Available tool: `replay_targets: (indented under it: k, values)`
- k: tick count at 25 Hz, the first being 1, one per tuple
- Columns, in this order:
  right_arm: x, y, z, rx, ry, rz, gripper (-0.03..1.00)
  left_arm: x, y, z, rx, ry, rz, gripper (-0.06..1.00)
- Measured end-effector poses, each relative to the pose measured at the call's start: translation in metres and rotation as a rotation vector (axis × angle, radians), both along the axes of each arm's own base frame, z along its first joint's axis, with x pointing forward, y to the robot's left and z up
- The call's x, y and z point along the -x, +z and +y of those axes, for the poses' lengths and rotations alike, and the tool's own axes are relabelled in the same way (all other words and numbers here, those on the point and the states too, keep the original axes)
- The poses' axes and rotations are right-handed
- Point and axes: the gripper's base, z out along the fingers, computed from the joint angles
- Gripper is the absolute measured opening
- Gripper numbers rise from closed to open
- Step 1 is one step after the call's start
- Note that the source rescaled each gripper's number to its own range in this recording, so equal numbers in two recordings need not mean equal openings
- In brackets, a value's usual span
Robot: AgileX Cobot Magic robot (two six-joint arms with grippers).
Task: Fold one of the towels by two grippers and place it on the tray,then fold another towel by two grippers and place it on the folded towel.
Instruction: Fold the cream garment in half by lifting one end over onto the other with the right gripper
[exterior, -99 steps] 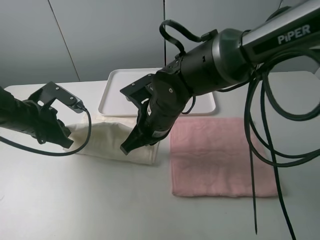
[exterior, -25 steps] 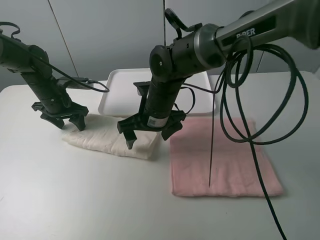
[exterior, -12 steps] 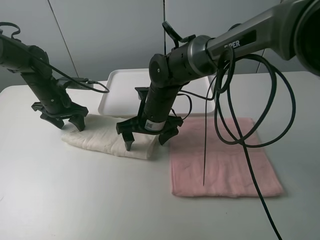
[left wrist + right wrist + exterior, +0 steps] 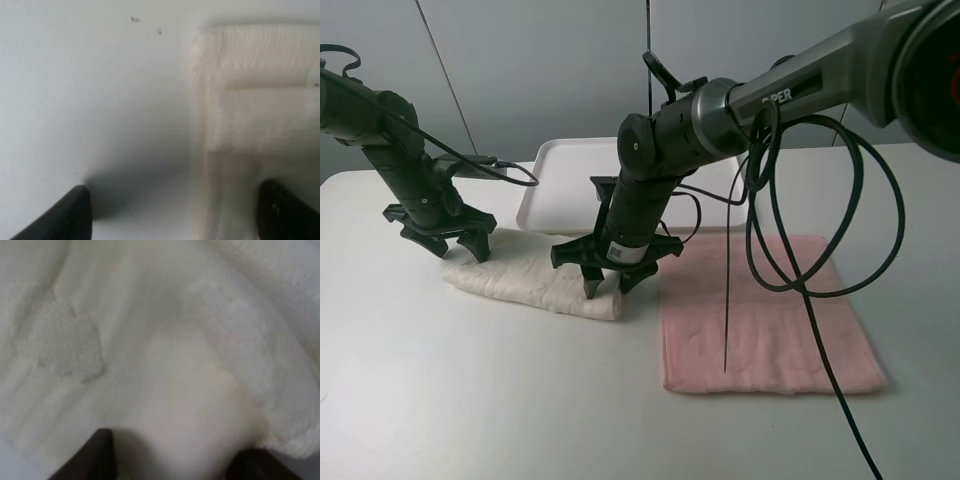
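1. Cream towel (image 4: 525,280): folded into a long band, lying on the table (image 4: 470,400) in front of the tray and just left of the pink towel. Both tools stand at it, one at each end.

2. Left tool (image 4: 457,246): pointing down at the band's left end, jaws wide. In the wrist view one finger (image 4: 285,210) is over the cloth and the other over bare table, so the towel's end edge lies between them. Nothing is held.

3. Right tool (image 4: 607,288): pointing down on the band's right end, near the front edge. Jaws narrower than the left tool's but apart, with a hump of cream cloth between the tips (the wrist view is blurred, so a firm pinch cannot be confirmed).

4. Pink towel (image 4: 760,340): spread flat on the right half of the table, with a black cable hanging over it.

5. Tray (image 4: 560,165): white, at the back of the table, behind the cream towel.
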Motion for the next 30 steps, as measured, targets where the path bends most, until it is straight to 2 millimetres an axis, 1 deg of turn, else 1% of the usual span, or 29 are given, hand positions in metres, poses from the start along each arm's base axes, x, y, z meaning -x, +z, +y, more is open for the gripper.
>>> replay_targets:
  k: [1, 3, 4, 5, 9, 12, 18, 21, 25, 28, 30]
  values:
    - [0.000, -0.002, 0.000, 0.002, -0.003, 0.002, 0.43, 0.000, 0.000, 0.000, 0.000, 0.000, -0.002, 0.86]
    - [-0.001, -0.004, 0.000, 0.000, -0.007, -0.002, 0.22, 0.000, 0.000, 0.000, 0.000, 0.000, -0.002, 0.86]
    - [-0.002, -0.004, 0.001, -0.004, -0.007, -0.010, 0.10, 0.000, 0.000, 0.000, 0.000, 0.000, -0.002, 0.86]
    - [-0.002, -0.004, 0.001, -0.005, -0.008, -0.013, 0.05, 0.000, 0.000, 0.000, 0.000, 0.000, -0.002, 0.86]
    - [-0.002, -0.002, 0.001, -0.009, -0.001, -0.023, 0.05, 0.000, 0.000, 0.000, 0.000, -0.006, -0.002, 0.86]
    - [-0.004, 0.006, 0.000, -0.008, 0.015, -0.053, 0.05, 0.000, 0.000, 0.000, 0.000, -0.006, -0.002, 0.86]
    - [-0.004, 0.044, 0.001, -0.068, 0.014, -0.121, 0.05, 0.000, 0.000, 0.000, 0.000, -0.006, -0.002, 0.86]
    - [-0.005, 0.056, 0.004, -0.130, -0.020, -0.136, 0.05, 0.000, 0.000, 0.000, 0.000, -0.006, -0.002, 0.86]
    - [-0.004, 0.057, 0.014, -0.242, -0.063, -0.104, 0.05, 0.000, 0.000, 0.000, 0.000, -0.006, -0.002, 0.86]
    - [-0.005, 0.050, 0.021, -0.322, -0.091, -0.081, 0.05, 0.000, 0.000, 0.000, 0.000, -0.006, -0.002, 0.86]
    - [-0.006, 0.043, 0.026, -0.370, -0.120, -0.057, 0.05, 0.000, 0.000, 0.000, 0.002, -0.004, -0.002, 0.86]
